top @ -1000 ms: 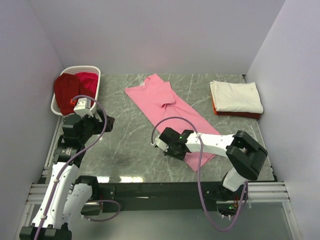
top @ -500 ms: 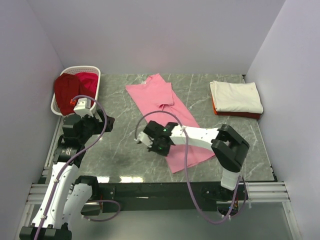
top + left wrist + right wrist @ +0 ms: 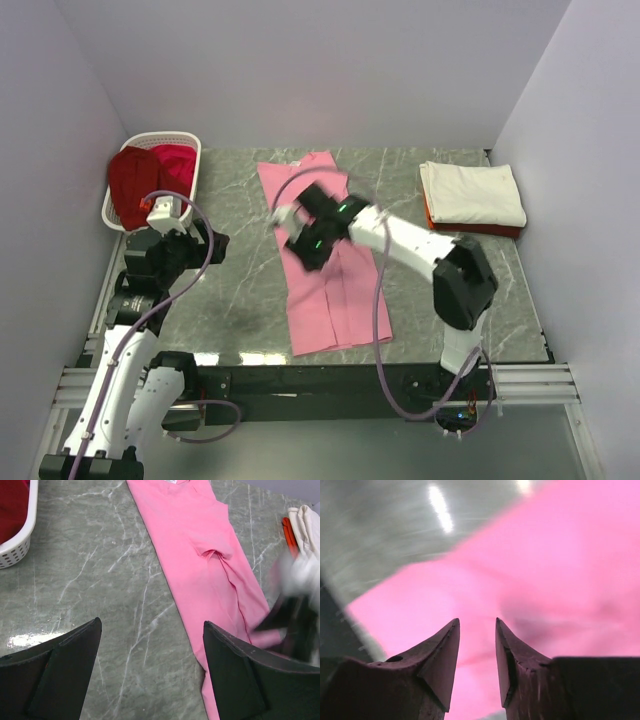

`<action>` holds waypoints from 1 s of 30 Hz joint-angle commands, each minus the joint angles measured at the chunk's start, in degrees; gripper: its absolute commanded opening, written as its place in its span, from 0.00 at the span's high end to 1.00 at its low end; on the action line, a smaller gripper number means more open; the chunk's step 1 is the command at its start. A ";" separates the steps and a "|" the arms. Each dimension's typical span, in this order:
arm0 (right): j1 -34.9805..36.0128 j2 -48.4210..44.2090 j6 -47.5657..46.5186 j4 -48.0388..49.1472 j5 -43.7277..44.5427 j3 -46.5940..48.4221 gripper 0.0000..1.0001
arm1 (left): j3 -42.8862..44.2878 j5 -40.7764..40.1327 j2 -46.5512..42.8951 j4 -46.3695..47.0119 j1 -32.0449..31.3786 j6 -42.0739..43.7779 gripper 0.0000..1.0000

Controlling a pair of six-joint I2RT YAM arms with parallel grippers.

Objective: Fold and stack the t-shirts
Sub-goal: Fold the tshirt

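1. Top external: cream-white t-shirt (image 3: 472, 193) sits folded atop orange-red t-shirt (image 3: 460, 228), right; red t-shirts (image 3: 135, 185) wait in basket (image 3: 193, 150)
2. Pink t-shirt (image 3: 330, 300) lies mid-table, only narrowed (my guess)
3. Right gripper (image 3: 477, 625) slightly parted, empty; left gripper (image 3: 151, 622) wide apart

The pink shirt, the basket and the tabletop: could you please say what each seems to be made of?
Pink shirt: soft matte cloth, probably knit cotton; it creases and lies limp.
Basket: white plastic, judging by its moulded slats.
Tabletop: grey-green marble look with pale veins and glare spots; stone or printed laminate, I cannot tell.
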 commanded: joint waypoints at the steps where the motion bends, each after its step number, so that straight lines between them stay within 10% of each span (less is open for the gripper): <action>1: -14.90 -3.52 3.30 3.63 -4.33 4.60 0.58 | -0.27 0.92 0.10 2.66 0.25 0.78 0.12; 9: -37.33 15.01 21.31 7.34 -24.01 23.81 0.54 | -1.59 9.88 9.05 8.08 0.25 -7.78 0.12; 21: -40.86 22.33 28.00 14.35 -28.69 24.75 0.52 | 27.30 11.66 66.23 12.51 -1.85 -21.98 0.33; 30: -42.79 19.69 28.00 15.86 -31.76 19.64 0.52 | 51.57 1.03 87.00 -0.31 -6.95 -19.44 0.50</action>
